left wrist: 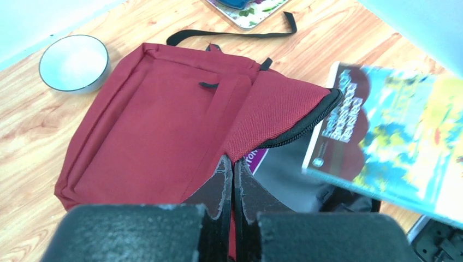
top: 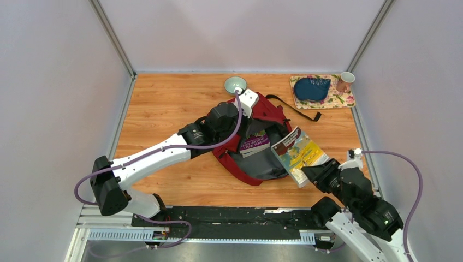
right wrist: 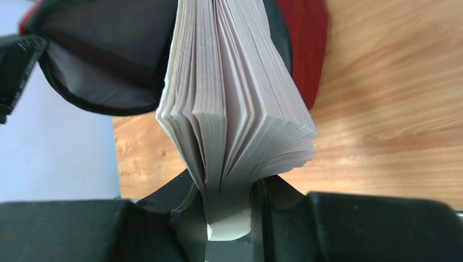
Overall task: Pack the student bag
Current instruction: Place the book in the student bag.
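Your right gripper (right wrist: 228, 191) is clamped on the book (right wrist: 235, 98), right at the student bag (left wrist: 153, 125)'s open mouth. Left gripper (left wrist: 232, 183) is pinching the bag's flap.

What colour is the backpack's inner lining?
Grey lining inside the large dark red fabric backpack; clearest in top external view.

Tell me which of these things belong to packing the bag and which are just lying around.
Part of the job: student bag; colourful book clamped in the right pincer; purple book inside the bag; left pincer pinching the bag's flap.
Lying about: bowl; floral mat; blue pouch; cup.
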Action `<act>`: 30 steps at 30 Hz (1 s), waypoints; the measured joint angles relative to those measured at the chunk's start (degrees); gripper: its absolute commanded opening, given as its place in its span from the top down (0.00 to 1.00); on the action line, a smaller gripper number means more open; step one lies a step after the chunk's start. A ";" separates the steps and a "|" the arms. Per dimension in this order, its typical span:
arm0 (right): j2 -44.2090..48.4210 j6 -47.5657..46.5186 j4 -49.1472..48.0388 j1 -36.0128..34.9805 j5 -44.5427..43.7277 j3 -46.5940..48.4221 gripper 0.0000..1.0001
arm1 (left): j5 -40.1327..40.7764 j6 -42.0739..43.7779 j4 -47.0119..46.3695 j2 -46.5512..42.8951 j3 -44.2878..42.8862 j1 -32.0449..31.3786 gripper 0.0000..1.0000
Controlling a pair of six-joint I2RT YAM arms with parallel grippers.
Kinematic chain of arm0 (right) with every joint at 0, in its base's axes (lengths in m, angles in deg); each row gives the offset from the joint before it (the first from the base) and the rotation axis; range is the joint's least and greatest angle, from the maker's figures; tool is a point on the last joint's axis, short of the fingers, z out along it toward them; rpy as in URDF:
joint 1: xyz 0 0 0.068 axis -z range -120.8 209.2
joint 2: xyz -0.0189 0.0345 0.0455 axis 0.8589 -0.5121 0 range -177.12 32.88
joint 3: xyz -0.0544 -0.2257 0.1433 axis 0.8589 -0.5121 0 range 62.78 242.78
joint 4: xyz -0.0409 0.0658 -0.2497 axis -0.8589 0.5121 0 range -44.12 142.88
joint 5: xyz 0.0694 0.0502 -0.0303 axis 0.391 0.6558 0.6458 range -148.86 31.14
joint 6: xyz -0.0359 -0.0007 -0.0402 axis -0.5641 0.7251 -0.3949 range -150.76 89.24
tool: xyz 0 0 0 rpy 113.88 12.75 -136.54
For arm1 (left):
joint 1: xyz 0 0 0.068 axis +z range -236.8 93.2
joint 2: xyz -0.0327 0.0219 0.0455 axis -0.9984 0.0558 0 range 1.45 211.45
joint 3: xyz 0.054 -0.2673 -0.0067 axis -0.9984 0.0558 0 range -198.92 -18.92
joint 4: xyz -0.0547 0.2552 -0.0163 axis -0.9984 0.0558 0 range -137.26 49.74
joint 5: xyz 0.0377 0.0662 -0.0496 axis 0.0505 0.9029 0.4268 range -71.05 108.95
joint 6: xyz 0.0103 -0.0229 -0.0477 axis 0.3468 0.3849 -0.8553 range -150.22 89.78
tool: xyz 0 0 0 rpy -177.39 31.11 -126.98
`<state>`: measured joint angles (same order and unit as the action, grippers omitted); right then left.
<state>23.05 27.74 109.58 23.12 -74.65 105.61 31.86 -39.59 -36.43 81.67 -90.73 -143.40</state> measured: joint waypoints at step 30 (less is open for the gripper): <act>-21.24 18.40 -47.30 -0.04 14.51 -23.69 1.00 | -11.04 -3.76 -3.21 0.00 0.00 0.07 1.00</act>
<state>1.81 46.15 62.29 23.08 -60.14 81.91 20.82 -43.35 -39.64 81.67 -90.73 -143.33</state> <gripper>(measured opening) 0.287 0.010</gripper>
